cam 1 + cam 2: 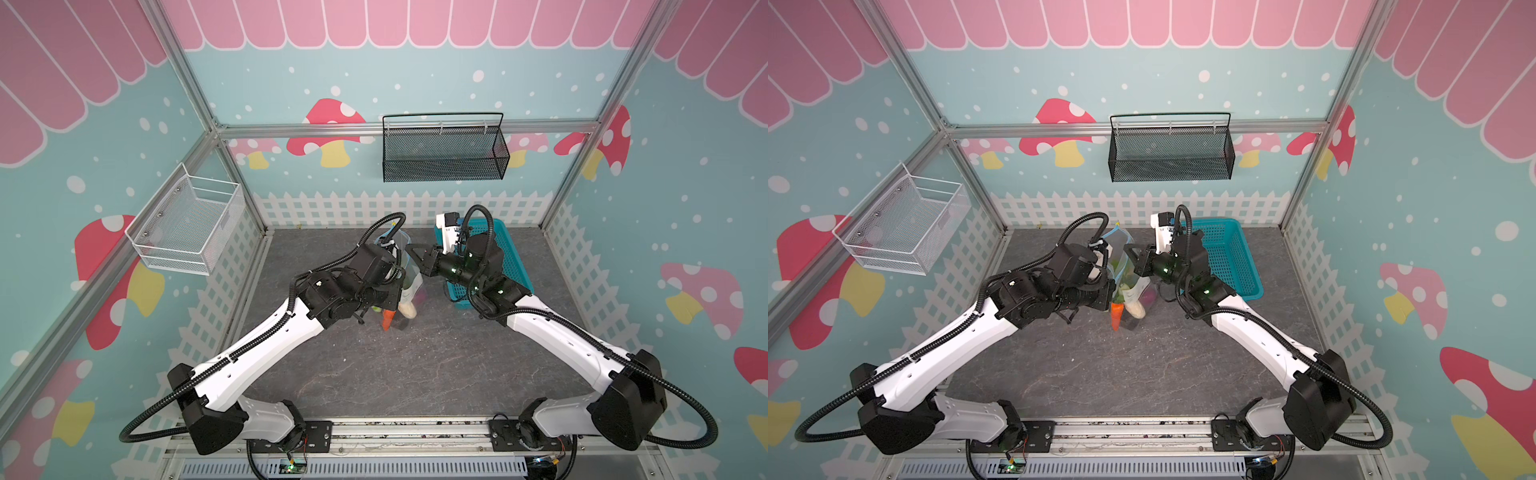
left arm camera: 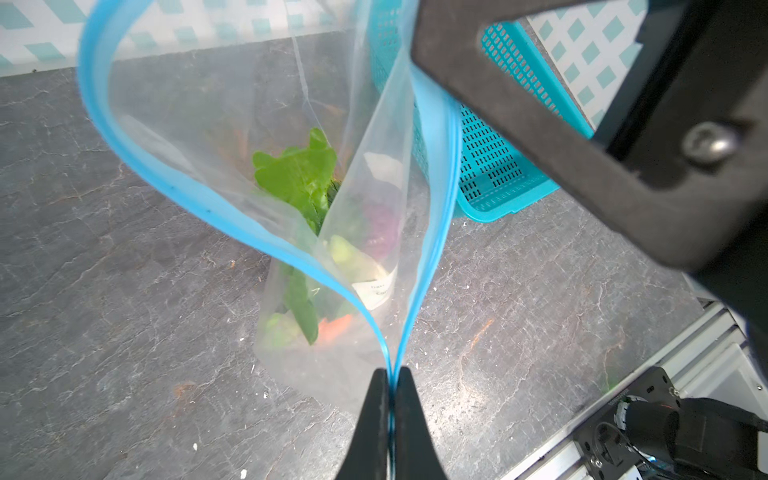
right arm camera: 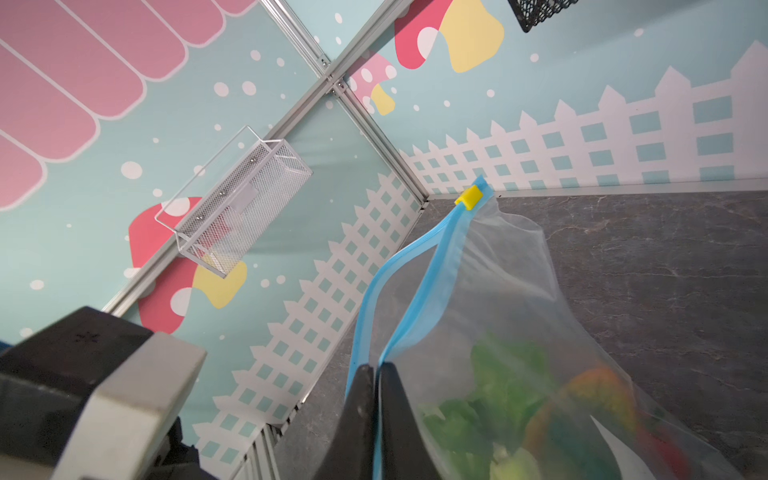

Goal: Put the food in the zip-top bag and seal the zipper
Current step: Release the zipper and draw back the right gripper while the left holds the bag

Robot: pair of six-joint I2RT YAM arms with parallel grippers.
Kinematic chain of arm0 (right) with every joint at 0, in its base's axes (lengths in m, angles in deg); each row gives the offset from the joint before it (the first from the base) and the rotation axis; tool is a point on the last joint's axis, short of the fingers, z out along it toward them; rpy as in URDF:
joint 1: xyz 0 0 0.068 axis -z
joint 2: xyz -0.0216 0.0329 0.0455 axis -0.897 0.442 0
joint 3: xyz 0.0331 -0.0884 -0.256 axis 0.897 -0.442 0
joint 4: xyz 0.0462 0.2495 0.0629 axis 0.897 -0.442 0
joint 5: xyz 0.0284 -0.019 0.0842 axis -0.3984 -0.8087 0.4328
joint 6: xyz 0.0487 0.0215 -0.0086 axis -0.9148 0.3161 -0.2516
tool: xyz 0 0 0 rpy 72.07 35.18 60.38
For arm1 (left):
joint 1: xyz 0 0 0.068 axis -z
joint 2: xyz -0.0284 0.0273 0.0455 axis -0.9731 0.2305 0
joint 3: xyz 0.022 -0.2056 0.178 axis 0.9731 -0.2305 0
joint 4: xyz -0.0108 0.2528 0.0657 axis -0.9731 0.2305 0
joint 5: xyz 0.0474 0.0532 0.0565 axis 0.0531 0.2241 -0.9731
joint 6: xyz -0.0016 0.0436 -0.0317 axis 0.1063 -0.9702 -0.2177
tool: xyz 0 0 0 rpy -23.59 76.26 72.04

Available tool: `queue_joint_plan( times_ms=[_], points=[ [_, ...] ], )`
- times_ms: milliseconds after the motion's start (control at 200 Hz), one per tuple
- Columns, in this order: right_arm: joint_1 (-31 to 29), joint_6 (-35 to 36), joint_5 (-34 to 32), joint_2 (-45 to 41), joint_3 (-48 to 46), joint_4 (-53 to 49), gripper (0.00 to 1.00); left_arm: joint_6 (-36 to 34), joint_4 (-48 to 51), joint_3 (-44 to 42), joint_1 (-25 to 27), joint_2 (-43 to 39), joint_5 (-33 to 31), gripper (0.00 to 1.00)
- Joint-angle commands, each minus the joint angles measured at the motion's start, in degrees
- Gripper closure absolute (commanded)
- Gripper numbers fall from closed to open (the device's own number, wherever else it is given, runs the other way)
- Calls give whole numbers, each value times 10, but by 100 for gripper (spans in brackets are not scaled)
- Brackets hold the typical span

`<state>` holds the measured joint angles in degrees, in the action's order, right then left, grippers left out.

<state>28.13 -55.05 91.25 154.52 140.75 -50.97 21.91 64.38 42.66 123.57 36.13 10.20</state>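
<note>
1. Crinkly clear plastic zip-top bag (image 1: 1122, 245) is standing upright at the centre of both top views, between the two arm tips, with its lower end down on the grey stone-pattern tabletop (image 1: 1142, 374).
2. Left gripper (image 2: 390, 384) is pinching the thin light blue zipper strip (image 2: 436, 187) at the lower middle of the left wrist view. Its jaws are pressing together with both lips of the strip between them.
3. Right gripper (image 3: 376, 374) is nipping one lip of the zipper strip at the lower middle of the right wrist view. Its jaws are almost touching, and the second lip is passing outside them.
4. The bag mouth is gaping, the two lips bowing apart into a loop.
5. Small yellow slider tab (image 3: 469, 196) is sitting at the far end of the strip, upper middle of the right wrist view, well apart from the right gripper.
6. Small plastic toy fruits and vegetables (image 2: 299, 174) are lying low inside the bag: green leaves, a purple piece, and an orange carrot (image 1: 1116, 313) showing through the plastic at the bottom.
7. Turquoise plastic lattice basket (image 1: 1233, 257) is sitting just right of the bag in both top views, partly under the right arm.
</note>
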Motion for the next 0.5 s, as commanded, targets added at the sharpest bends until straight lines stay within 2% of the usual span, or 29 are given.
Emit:
queue_joint_plan(
  times_ms=[0,80,135,185,250,300,425,495],
  points=[
    [0,66,-2,-23,-7,31,68,-20,-9,-1,-10,-18,-41,100],
    [11,133,-6,-40,-17,35,50,-30,-25,-14,-28,-34,-51,100],
    [19,214,-5,-54,-27,43,36,-36,-37,-23,-44,-44,-46,100],
    [30,283,15,-62,-34,49,27,-42,-46,-29,-57,-52,-38,100],
    [60,347,76,-62,-37,49,23,-53,-51,-29,-68,-56,-33,100],
    [95,369,152,-57,-40,59,22,-65,-54,-26,-70,-57,-32,100],
    [174,351,310,-32,-58,137,19,-98,-56,-14,-71,-57,-33,100],
    [199,348,363,-10,-54,161,17,-121,-56,-5,-71,-60,-41,100]
  ],
)
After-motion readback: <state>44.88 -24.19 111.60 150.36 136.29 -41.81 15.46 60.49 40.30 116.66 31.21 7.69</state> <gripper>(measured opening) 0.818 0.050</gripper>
